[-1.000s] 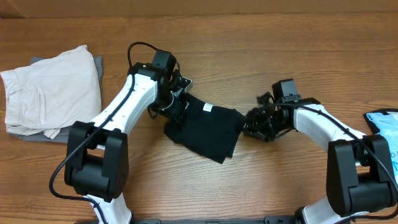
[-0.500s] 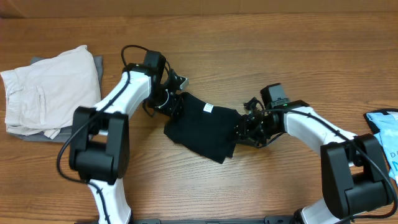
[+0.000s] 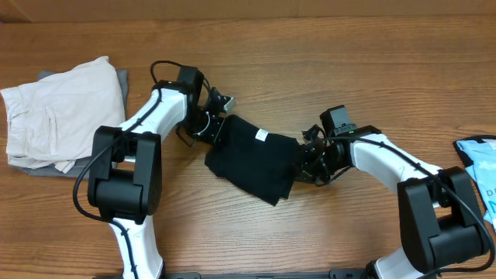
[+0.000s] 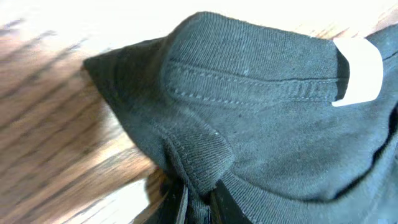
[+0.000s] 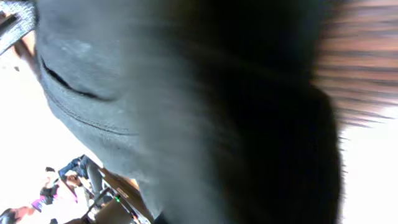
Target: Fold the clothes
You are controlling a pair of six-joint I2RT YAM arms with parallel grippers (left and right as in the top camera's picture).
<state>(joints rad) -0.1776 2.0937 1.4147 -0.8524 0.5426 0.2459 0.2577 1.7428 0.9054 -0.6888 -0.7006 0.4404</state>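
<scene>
The clothes (image 3: 252, 161), a black T-shirt with a small white neck label (image 3: 261, 136), lie bunched and partly folded at the table's middle. My left gripper (image 3: 215, 128) is at the shirt's upper left corner. In the left wrist view it (image 4: 198, 202) is shut on a ribbed fold of the black fabric (image 4: 261, 124), with the label (image 4: 357, 68) at the upper right. My right gripper (image 3: 304, 159) sits on the shirt's right edge. Dark fabric (image 5: 186, 93) fills the right wrist view and hides the fingers, which are closed on that edge.
An off-white pocketed garment (image 3: 62, 112) lies folded on a grey piece at the far left. A light blue printed item (image 3: 477, 167) pokes in at the right edge. The wooden table (image 3: 349, 70) is bare behind the arms.
Both grippers have closed. The right gripper slid left onto the shirt's right edge, and the left gripper settled onto the upper left corner and pinched the fabric.
</scene>
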